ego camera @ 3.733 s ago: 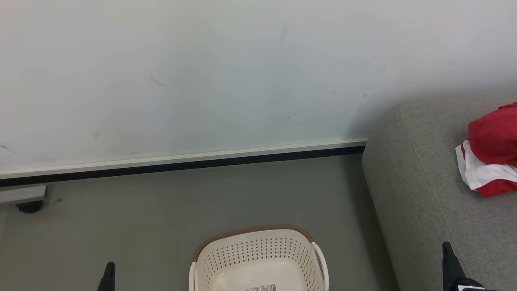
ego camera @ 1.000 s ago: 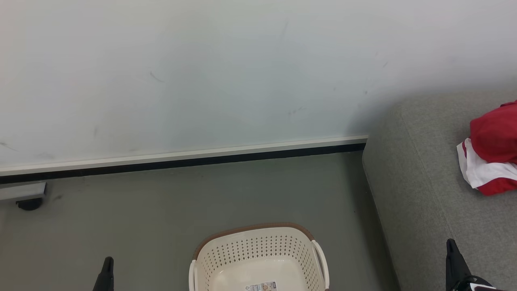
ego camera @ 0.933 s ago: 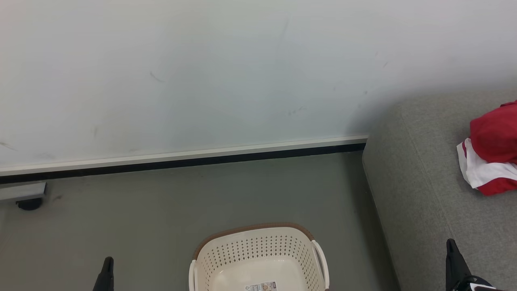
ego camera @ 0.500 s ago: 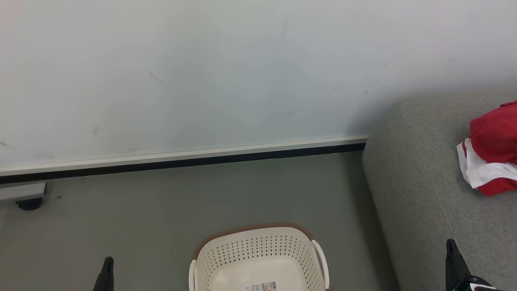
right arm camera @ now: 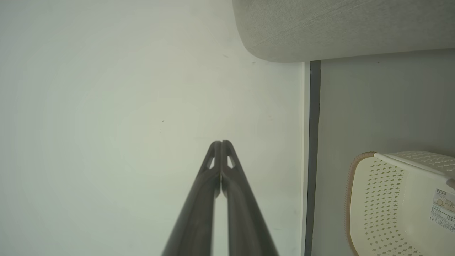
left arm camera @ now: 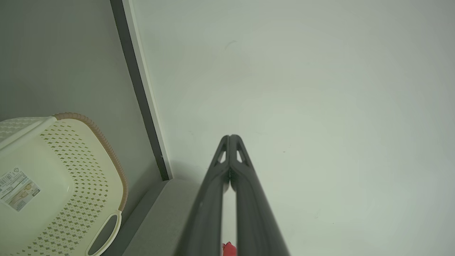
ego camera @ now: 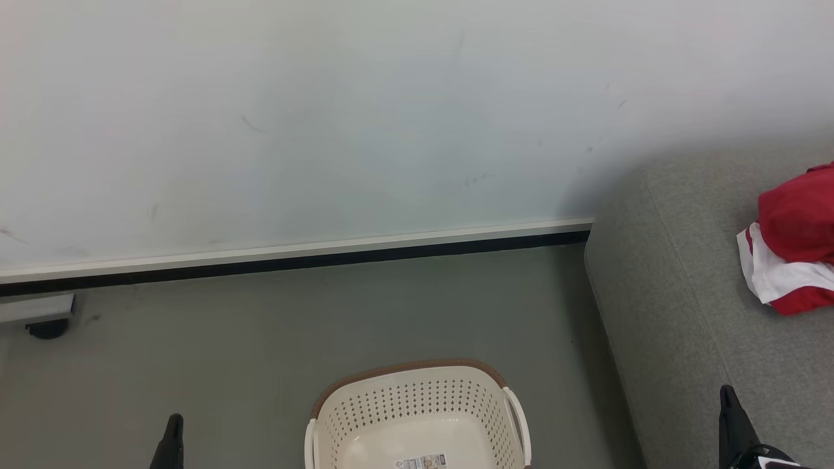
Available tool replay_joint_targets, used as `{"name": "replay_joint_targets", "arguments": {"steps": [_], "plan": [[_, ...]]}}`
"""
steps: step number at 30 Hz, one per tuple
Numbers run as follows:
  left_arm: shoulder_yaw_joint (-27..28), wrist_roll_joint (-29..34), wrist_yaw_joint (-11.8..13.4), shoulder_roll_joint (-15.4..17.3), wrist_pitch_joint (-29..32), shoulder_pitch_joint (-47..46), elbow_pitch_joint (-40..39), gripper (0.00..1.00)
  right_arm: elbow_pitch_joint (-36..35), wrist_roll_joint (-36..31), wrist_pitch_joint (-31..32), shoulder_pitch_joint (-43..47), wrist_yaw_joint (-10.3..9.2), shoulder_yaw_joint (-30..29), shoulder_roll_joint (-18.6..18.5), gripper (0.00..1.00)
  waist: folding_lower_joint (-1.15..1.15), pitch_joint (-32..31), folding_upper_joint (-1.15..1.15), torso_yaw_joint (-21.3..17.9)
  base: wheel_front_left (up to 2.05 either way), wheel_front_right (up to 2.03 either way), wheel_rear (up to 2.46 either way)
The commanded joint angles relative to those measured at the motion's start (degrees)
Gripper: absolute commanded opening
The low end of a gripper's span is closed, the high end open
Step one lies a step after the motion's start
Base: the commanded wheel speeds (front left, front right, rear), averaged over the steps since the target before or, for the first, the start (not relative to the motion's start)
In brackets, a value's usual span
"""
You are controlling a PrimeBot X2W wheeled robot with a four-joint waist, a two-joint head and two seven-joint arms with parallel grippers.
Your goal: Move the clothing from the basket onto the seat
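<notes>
The cream basket [ego camera: 417, 417] stands on the floor at the bottom centre of the head view, with nothing but a sticker label on its bottom. Red and white clothing [ego camera: 791, 244] lies bundled on the light grey seat [ego camera: 677, 293] at the right edge. My left gripper [ego camera: 173, 430] points up at the lower left, shut and holding nothing. My right gripper [ego camera: 728, 400] rises at the lower right over the seat's front part, also shut on nothing. The wrist views show the left gripper [left arm camera: 231, 137] and right gripper [right arm camera: 221, 143] with tips pressed together, and the basket [left arm camera: 53, 185] [right arm camera: 398, 202] to one side.
A pale wall [ego camera: 326, 130] with a white and black baseboard [ego camera: 293, 257] runs behind the grey floor [ego camera: 260, 339]. A black caster under a grey frame [ego camera: 45, 326] sits at the far left by the wall.
Nothing has visibly changed over the last second. Compared with the earliest frame, the whole picture sits slightly higher, so the camera has shifted a little.
</notes>
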Motion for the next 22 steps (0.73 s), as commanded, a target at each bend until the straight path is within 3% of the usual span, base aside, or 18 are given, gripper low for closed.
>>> {"name": "replay_joint_targets", "arguments": {"steps": [1,22], "plan": [[0.25,-0.14,-0.19,0.26,0.25,-0.48,0.07,0.00,0.08,-0.25,0.15,0.01,0.01,-0.09,0.08,0.00,0.00,0.00,0.00,0.00,0.00,0.00,0.00],[0.25,-0.14,-0.19,0.26,0.25,-0.48,0.07,0.00,0.10,-0.35,0.23,0.00,0.01,-0.23,0.19,0.00,0.00,0.00,0.00,0.00,0.00,0.00,0.00]]}}
